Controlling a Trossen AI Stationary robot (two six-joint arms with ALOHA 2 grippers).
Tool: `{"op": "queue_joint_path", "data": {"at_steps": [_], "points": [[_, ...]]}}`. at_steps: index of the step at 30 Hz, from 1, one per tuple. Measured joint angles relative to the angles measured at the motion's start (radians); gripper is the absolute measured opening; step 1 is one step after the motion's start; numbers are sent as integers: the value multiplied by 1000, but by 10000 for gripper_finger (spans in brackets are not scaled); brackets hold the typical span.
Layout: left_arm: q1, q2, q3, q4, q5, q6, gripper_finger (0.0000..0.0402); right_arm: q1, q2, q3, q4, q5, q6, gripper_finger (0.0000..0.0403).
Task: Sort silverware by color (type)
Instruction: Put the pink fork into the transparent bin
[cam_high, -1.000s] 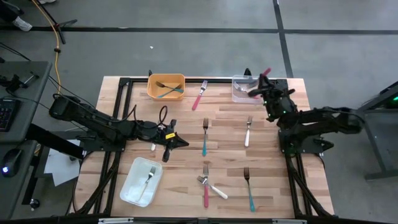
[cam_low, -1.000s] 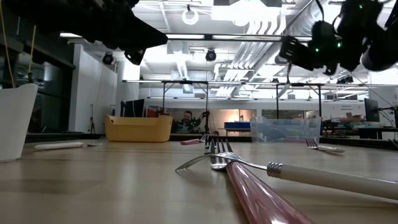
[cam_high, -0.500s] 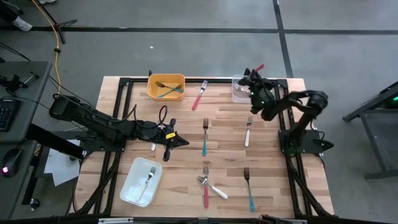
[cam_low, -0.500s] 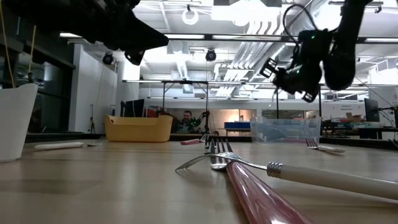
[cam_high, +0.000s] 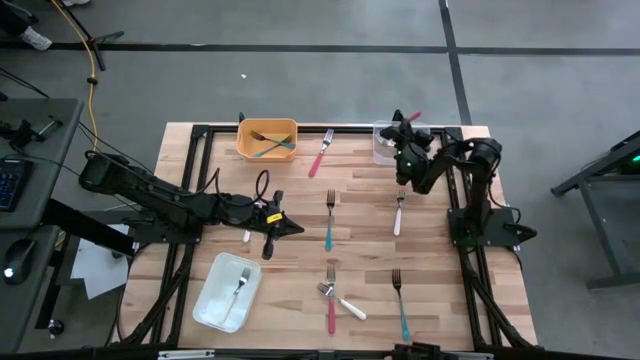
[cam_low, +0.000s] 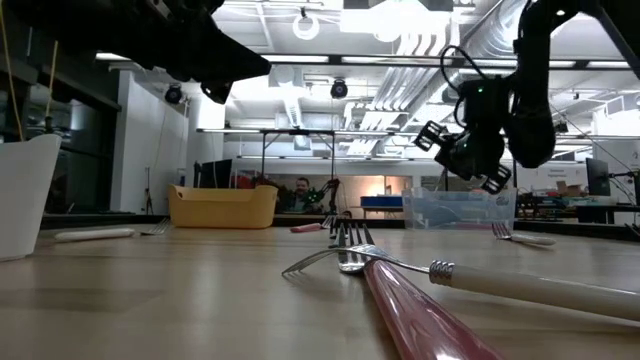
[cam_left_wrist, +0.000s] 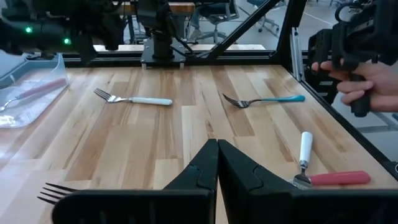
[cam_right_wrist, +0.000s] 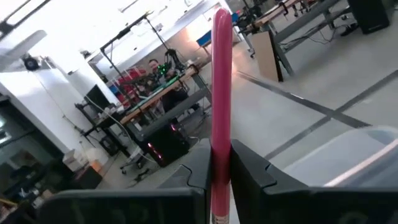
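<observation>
My right gripper (cam_high: 406, 142) hovers at the far right over a clear container (cam_high: 384, 143), shut on a pink-handled fork (cam_right_wrist: 221, 74). The fork's head is hidden. My left gripper (cam_high: 288, 228) is shut and holds nothing, above the table's middle left. On the wood lie a pink fork (cam_high: 321, 152), a teal fork (cam_high: 329, 220), a white fork (cam_high: 398, 212), another teal fork (cam_high: 400, 305), and a pink fork (cam_high: 331, 308) crossed by a white one (cam_high: 346, 303). My right gripper pinches the fork's pink handle (cam_right_wrist: 220, 158) between its two fingers (cam_right_wrist: 199, 171). The handle runs across the fingers, and its free end (cam_high: 414, 117) sticks out well past the fingertips. The fork is lifted clear, above the clear container.
An orange bin (cam_high: 267, 127) with teal forks stands at the far edge. A white tray (cam_high: 212, 300) holding a white fork lies at the near left. A person's hand (cam_left_wrist: 367, 78) shows beyond the table's edge in the left wrist view.
My right gripper has come down and gone toward the table's left, to the clear container, rolling its wrist as it went. It has stayed shut on the pink fork.
</observation>
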Motion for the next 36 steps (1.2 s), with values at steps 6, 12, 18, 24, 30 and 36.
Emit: {"op": "queue_joint_path", "data": {"at_steps": [6, 12, 18, 24, 30, 36], "points": [[0, 0, 0, 0, 0, 0, 0, 1, 49, 28, -2, 7, 6, 30], [0, 0, 0, 0, 0, 1, 0, 0, 50, 20, -6, 4, 1, 49], [0, 0, 0, 0, 0, 0, 0, 0, 50, 20, -9, -10, -24, 112], [0, 0, 0, 0, 0, 0, 0, 1, 50, 20, -9, -17, -92, 120], [0, 0, 0, 0, 0, 0, 0, 3, 50, 20, 0, -22, -186, 122], [0, 0, 0, 0, 0, 1, 0, 26, 0, 19, -2, -21, -345, 123]]}}
